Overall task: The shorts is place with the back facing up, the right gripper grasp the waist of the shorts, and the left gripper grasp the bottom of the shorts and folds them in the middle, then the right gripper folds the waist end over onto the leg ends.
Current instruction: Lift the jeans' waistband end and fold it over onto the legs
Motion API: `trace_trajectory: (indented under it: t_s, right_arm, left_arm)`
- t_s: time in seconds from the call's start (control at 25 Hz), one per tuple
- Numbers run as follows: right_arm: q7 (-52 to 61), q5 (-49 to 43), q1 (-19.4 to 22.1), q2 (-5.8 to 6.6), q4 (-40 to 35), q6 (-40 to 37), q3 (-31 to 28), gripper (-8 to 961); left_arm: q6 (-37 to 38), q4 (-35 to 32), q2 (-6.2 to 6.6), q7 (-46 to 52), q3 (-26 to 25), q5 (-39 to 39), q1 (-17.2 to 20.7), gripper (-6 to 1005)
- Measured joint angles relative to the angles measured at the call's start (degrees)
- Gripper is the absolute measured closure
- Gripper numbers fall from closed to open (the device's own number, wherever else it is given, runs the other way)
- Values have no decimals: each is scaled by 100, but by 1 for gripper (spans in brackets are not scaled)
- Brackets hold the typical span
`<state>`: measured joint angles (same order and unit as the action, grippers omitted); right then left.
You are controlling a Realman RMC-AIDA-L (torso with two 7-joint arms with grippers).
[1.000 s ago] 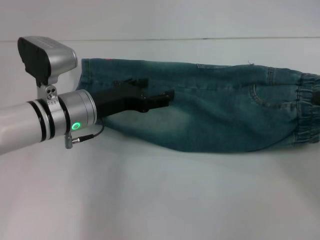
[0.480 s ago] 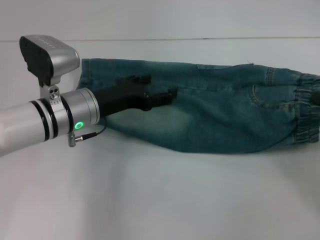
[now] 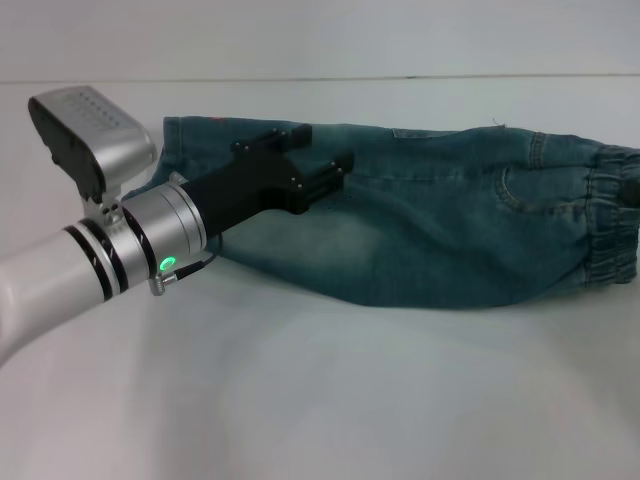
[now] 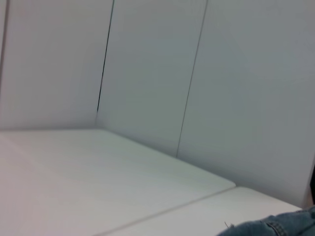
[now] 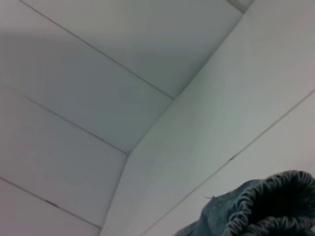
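The denim shorts [image 3: 430, 230] lie folded lengthwise on the white table. The ruffled waist [image 3: 610, 220] is at the right and the leg ends [image 3: 176, 135] at the left. My left gripper [image 3: 325, 155] hovers over the leg half, open, with nothing between its fingers. Its silver wrist [image 3: 150, 235] comes in from the left. A dark shape [image 3: 629, 188] at the waist, by the picture's right edge, may be my right gripper. The right wrist view shows the gathered waist [image 5: 266, 206] close up. A corner of the shorts [image 4: 280, 226] shows in the left wrist view.
The white table [image 3: 300, 400] stretches wide in front of the shorts. Behind the shorts a pale panelled wall [image 3: 300, 40] rises from the table's far edge.
My left gripper has lifted and swung toward the far edge of the shorts, with its wrist tilting up. The shorts lie as before.
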<state>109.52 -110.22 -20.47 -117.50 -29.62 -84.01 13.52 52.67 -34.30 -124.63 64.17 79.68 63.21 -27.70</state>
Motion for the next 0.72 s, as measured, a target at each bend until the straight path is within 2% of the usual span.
trace_trajectory:
  t_s: [0.16, 0.4, 0.72]
  right_arm:
    - [26, 0, 23, 17, 0, -248, -94, 758]
    - [253, 8, 138, 28, -133, -749, -188, 752]
    - [545, 9, 314, -4, -505, -1511, -439, 744]
  left_arm:
    - [115, 402, 0, -1059, 359, -1108, -34, 330]
    - [15, 827, 0, -2505, 1430, -3075, -75, 474]
    - [-914, 808, 1, -3786, 2843, -4785, -214, 719]
